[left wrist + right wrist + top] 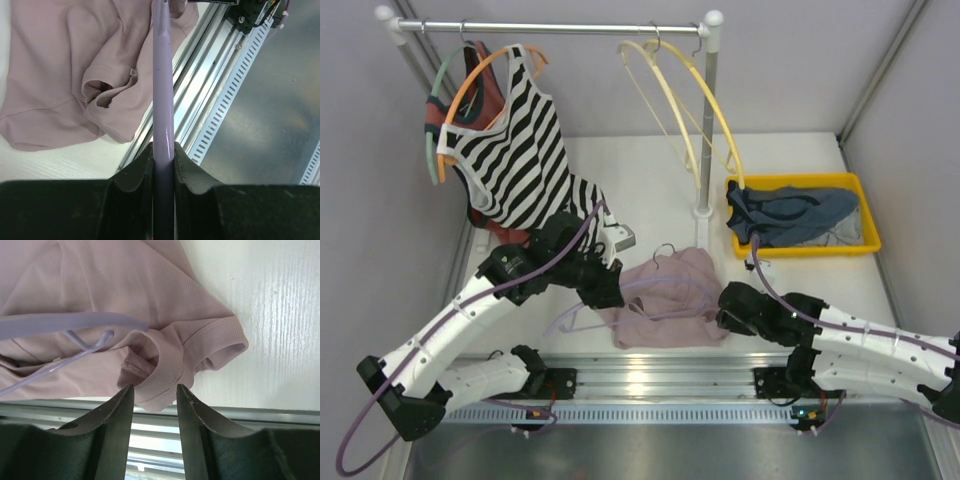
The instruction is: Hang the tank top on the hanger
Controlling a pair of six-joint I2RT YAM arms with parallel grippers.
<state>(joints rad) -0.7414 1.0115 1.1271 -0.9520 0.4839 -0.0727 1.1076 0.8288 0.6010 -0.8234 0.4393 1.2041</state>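
Pink-mauve fabric, the tank top (670, 325), lies crumpled on the white table (800, 160), close to the near edge and between the two arms. It is not on the hanger yet. The lavender hanger (162, 90) lies across the top. The left gripper (163, 150) is clamped on its thicker upper arm, I think to keep the hanger steady so that a strap can be pulled over one end.

The right gripper (155, 387) hovers just above a folded strap at the near edge of the top. Its jaws stand apart and nothing is between them. This looks like the place where it is meant to take the fabric.

Counting outward, there is one tank top and one lavender hanger, and two grippers work on them. At the back, on the rail (560, 28), hang two pale yellow hangers (705, 100), both bare, as far as I can count. Beside them hang one orange hanger (495, 58) with one striped top (510, 150), and one pale green hanger (430, 130) near one rust-red garment (492, 90). On the right stands one yellow tray (820, 250) with dark blue clothes (790, 215). I cannot tell how many pieces these are.
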